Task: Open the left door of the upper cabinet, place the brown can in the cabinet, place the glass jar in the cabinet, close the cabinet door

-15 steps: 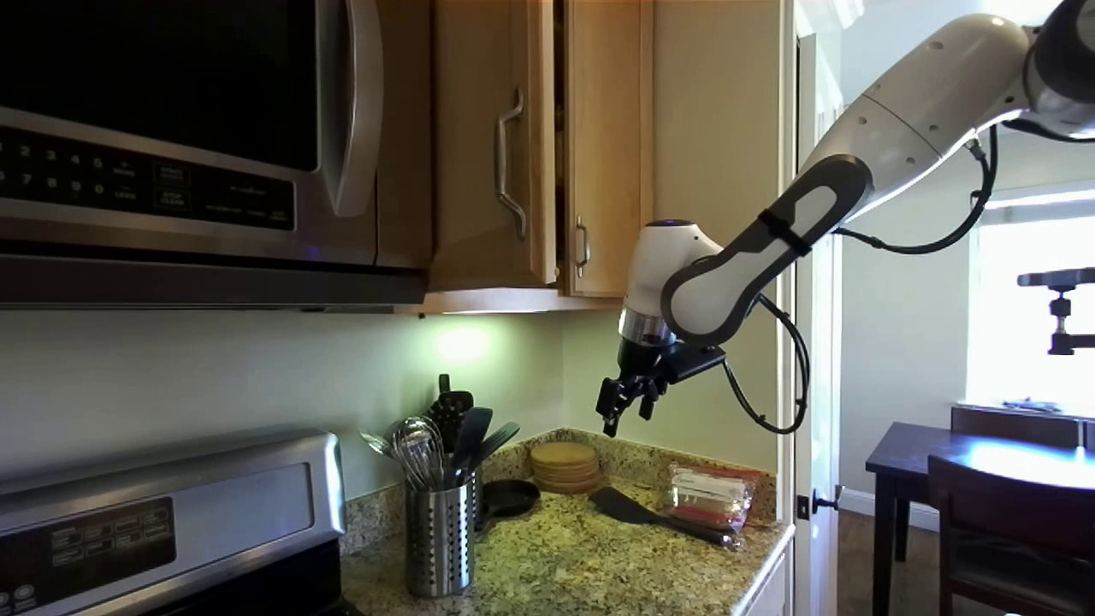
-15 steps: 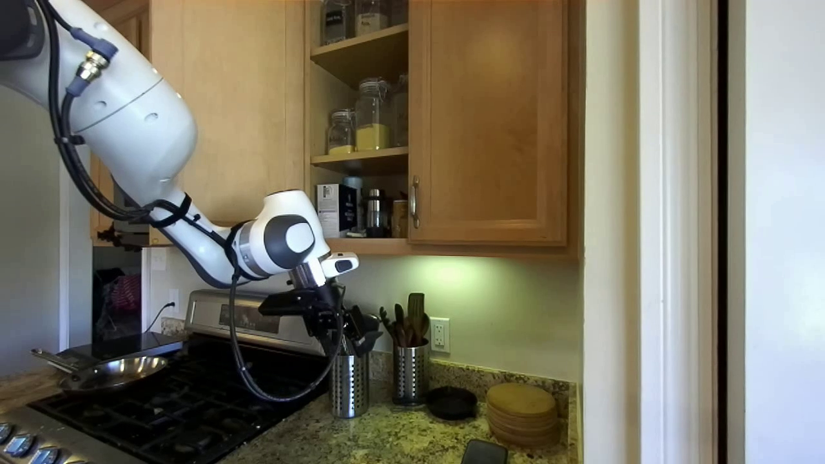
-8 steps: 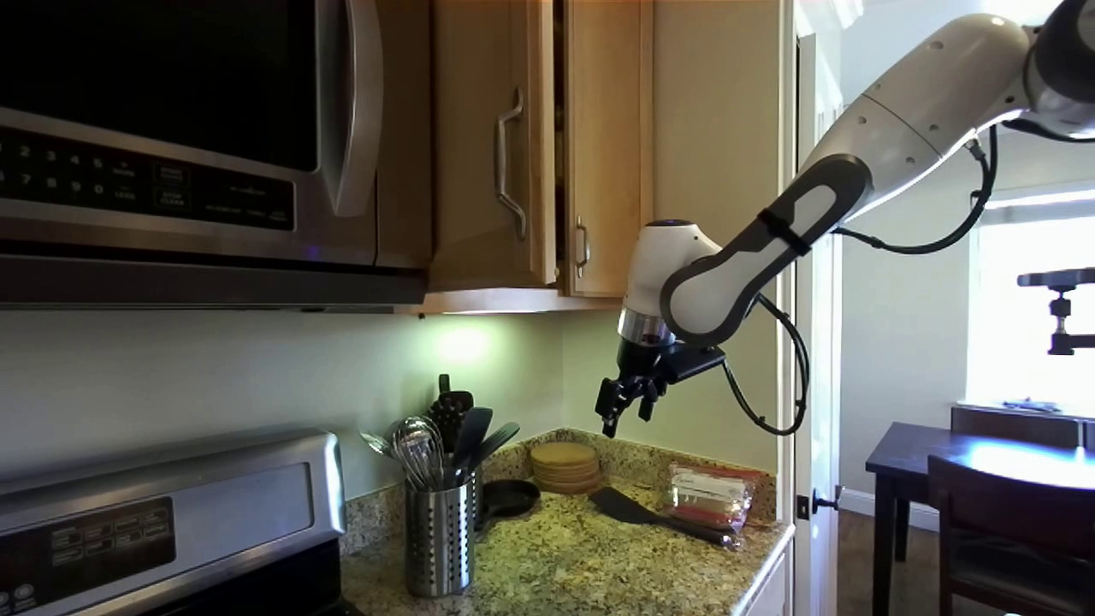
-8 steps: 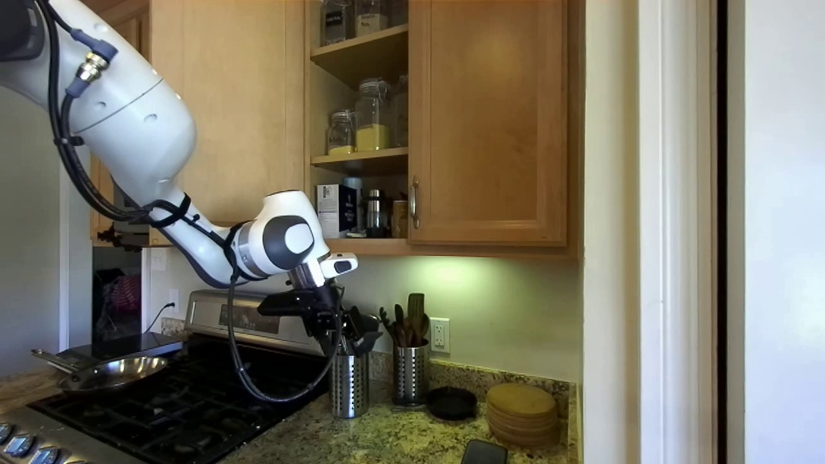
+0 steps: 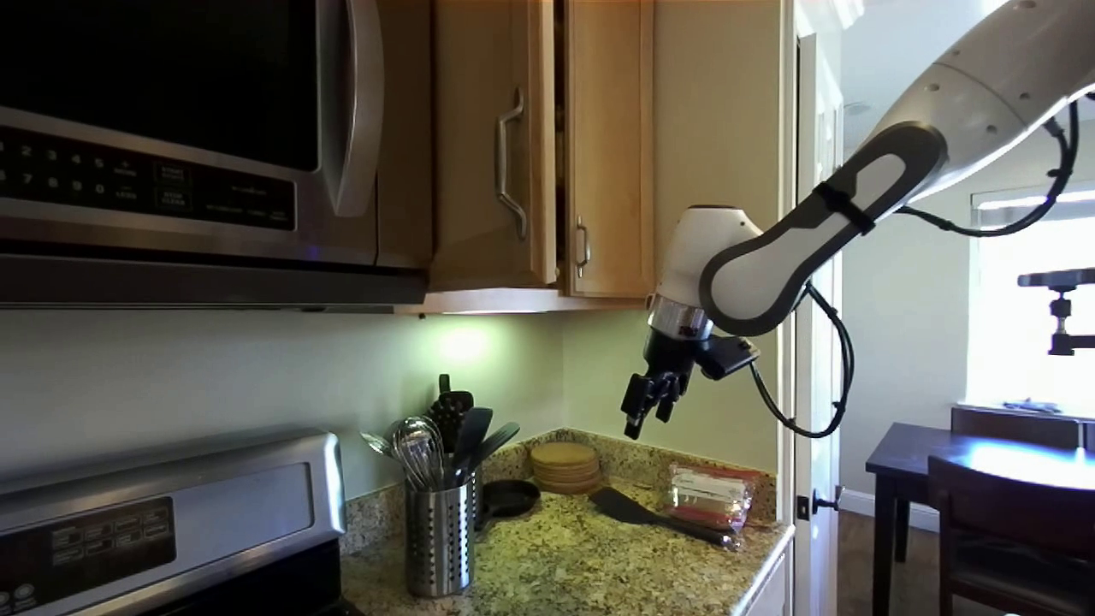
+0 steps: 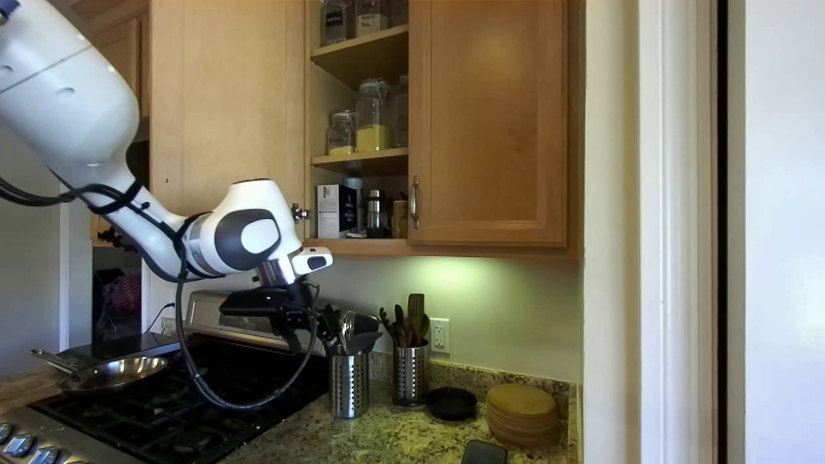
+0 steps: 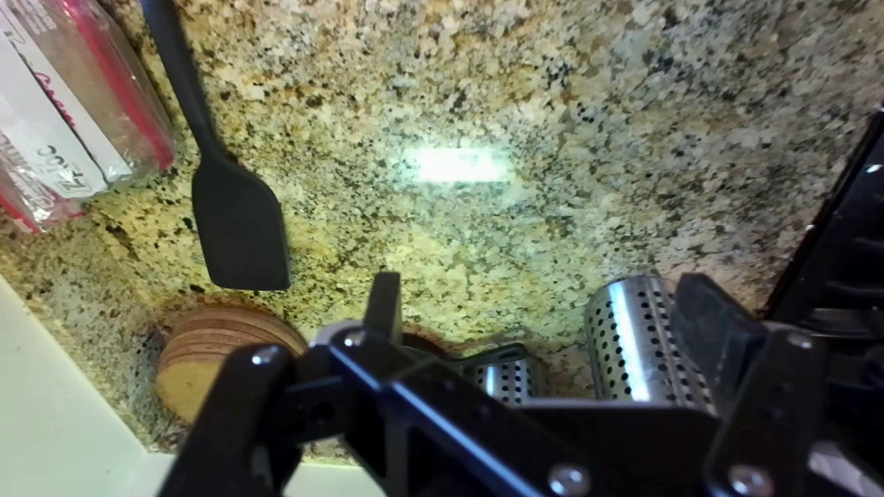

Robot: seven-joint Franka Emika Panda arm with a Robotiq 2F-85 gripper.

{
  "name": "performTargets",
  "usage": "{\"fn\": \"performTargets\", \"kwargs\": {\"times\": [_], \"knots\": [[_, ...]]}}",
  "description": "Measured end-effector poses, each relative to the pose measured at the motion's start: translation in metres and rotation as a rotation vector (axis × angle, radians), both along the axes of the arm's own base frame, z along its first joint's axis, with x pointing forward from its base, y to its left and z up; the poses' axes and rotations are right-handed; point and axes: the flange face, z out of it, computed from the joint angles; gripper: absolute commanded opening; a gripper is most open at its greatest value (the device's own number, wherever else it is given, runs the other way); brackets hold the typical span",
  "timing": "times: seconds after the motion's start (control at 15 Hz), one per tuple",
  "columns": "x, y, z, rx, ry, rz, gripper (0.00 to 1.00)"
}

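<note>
Granite countertop lies beneath the empty, splayed gripper. Pushed from its inner side, the open left door could swing wider instead of closing.

The gripper gapes at six o'clock above the speckled counter; a black spatula lies at ten, stacked wooden discs at eight, a perforated holder at four.

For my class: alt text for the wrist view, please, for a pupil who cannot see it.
Open robot jaws, holding nothing, hang above a speckled counter. At upper left a black spatula lies beside a plastic-wrapped packet; lower down, partly hidden, are stacked tan discs and two perforated metal holders.
</note>
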Motion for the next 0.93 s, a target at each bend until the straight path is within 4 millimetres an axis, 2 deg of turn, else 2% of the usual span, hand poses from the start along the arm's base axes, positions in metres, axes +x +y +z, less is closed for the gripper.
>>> {"fn": "performTargets", "kwargs": {"times": [0.2,0.4,0.6,0.93], "knots": [[-0.039,0.013,0.019,0.012,-0.034,0.057,1.00],[-0.069,0.024,0.036,0.028,-0.075,0.123,1.00],[-0.088,0.037,0.057,0.048,-0.127,0.199,1.00],[-0.106,0.057,0.091,0.065,-0.213,0.302,1.00]]}}
